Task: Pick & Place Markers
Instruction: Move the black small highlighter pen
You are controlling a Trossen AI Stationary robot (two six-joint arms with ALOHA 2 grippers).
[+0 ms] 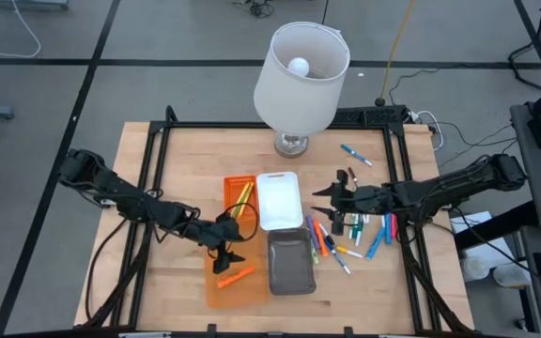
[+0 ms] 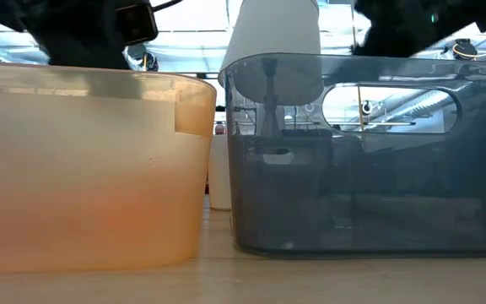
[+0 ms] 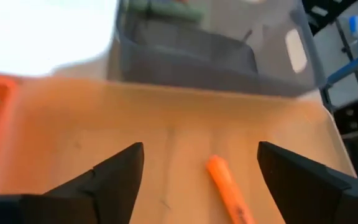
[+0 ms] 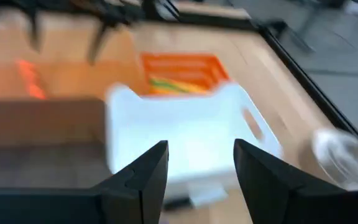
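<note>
We see the left gripper (image 1: 224, 253) hanging over the translucent orange tray (image 1: 216, 293) at the near edge of the table (image 1: 148, 188), its two fingers (image 3: 110, 180) spread wide and holding nothing. An orange marker (image 3: 229, 190) lies released on the tray floor between them. The right gripper (image 1: 332, 197) hovers over the right half of the table, beside the white tray (image 1: 280, 200); its fingers (image 4: 145, 177) stand apart and nothing sits between them.

Going down in size, we count one table, one white lamp (image 1: 301, 83) standing at the far middle edge, and four trays. Three are ranged near the centre: the translucent orange one nearest the front, the grey tray (image 1: 291, 264) just to its right, and the white one behind the grey. The fourth, a slotted orange basket (image 1: 239, 192), stands just left of the white tray.

As for contents, the translucent orange tray holds the one orange marker. The orange basket holds a few yellow, green and orange markers (image 1: 243, 199); we cannot count them exactly. The white tray looks bare inside.

The loose markers (image 1: 360, 233), roughly a dozen, lie scattered right of the trays, and one blue marker (image 1: 355, 155) lies apart, nearer the lamp.
</note>
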